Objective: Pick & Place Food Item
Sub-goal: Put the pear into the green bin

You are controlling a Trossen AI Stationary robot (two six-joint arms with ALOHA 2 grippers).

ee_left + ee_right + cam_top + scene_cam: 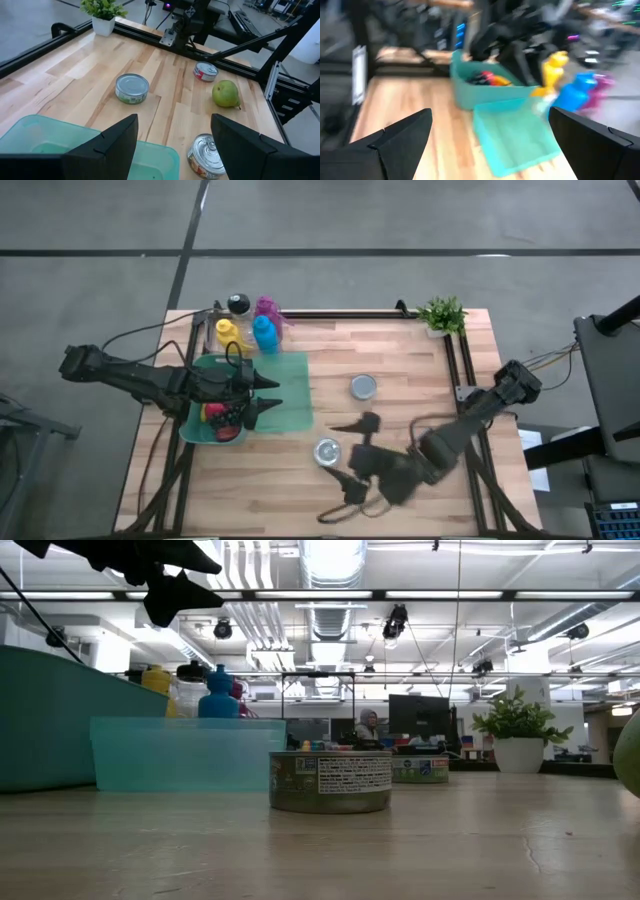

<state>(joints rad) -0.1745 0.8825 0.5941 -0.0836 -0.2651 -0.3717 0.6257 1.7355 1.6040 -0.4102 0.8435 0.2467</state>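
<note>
Nearby, round metal cans [132,88] dot pale wood planks [65,70].

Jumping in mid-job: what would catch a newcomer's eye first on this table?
The teal plastic bin at the table's left edge, holding red food, with the left end effector open above it. Right of it, the right end effector hangs open beside a shiny round tin can, and the green pear sits nearby.

Grey concrete floor [400,215], exposed ceiling ducts [330,610] — fluorescent strip lights [420,595]
</note>
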